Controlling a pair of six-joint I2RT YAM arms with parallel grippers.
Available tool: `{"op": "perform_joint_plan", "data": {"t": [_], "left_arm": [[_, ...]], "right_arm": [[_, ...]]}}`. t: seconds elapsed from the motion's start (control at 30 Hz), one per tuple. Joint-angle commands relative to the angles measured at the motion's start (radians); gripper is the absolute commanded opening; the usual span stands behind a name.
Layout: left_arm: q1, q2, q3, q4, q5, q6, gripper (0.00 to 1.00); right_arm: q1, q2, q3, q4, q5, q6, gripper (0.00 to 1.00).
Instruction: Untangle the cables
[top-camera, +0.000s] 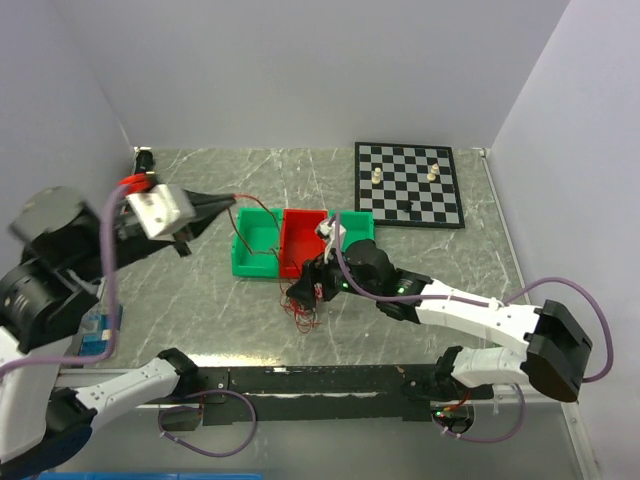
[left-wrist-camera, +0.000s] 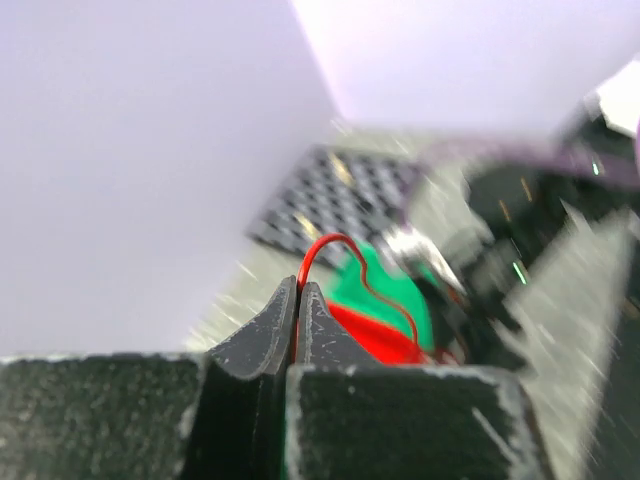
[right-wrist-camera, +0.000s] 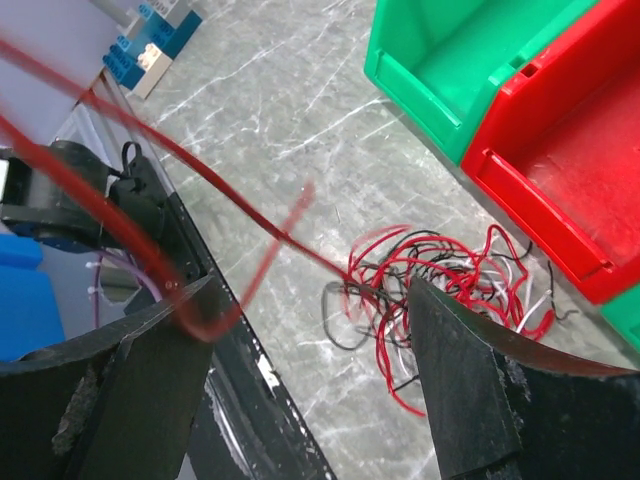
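A tangle of thin red, black and white cables (top-camera: 303, 305) lies on the marble table in front of the red bin (top-camera: 302, 243). My left gripper (top-camera: 225, 203) is raised at the left and shut on one red cable (left-wrist-camera: 330, 240), which arcs from its tips (left-wrist-camera: 298, 300) down toward the bins and the tangle. My right gripper (top-camera: 305, 290) hovers just above the tangle, jaws open and empty. In the right wrist view the tangle (right-wrist-camera: 440, 280) lies between and beyond the right gripper's (right-wrist-camera: 312, 300) fingers, and a taut red strand (right-wrist-camera: 230, 195) runs from it up to the left.
Two green bins (top-camera: 255, 243) (top-camera: 355, 228) flank the red one. A chessboard (top-camera: 410, 185) with a few pieces lies at the back right. A blue-and-white box (top-camera: 100, 330) sits at the left near edge. The black base rail (top-camera: 320, 380) runs along the front.
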Motion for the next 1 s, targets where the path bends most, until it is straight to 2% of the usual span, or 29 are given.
{"op": "perform_joint_plan", "data": {"t": [0.0, 0.1, 0.3, 0.43, 0.53, 0.73, 0.83, 0.97], "left_arm": [[-0.004, -0.051, -0.022, 0.321, -0.182, -0.057, 0.02], [-0.005, -0.051, 0.003, 0.421, -0.296, -0.054, 0.03], [-0.004, 0.002, 0.128, 0.447, -0.308, -0.096, 0.06], [-0.004, 0.006, 0.105, 0.499, -0.370, -0.107, 0.04], [-0.004, -0.008, 0.015, 0.524, -0.396, -0.093, 0.04], [-0.004, -0.048, -0.243, 0.568, -0.549, -0.086, 0.01], [-0.005, -0.063, -0.378, 0.601, -0.621, -0.087, 0.01], [-0.002, -0.062, -0.504, 0.640, -0.632, -0.093, 0.01]], "right_arm": [[0.005, 0.065, -0.002, 0.099, -0.035, 0.014, 0.82], [0.006, 0.098, -0.004, 0.125, -0.052, 0.025, 0.82], [0.006, 0.141, -0.014, 0.133, -0.051, 0.040, 0.82], [0.014, 0.144, -0.037, 0.114, -0.058, 0.061, 0.81], [0.023, 0.154, -0.037, 0.020, -0.012, 0.083, 0.78], [0.045, 0.133, -0.068, -0.126, 0.100, 0.152, 0.69], [0.060, 0.102, -0.076, -0.168, 0.150, 0.164, 0.67], [0.065, 0.049, -0.099, -0.176, 0.175, 0.166, 0.66]]}}
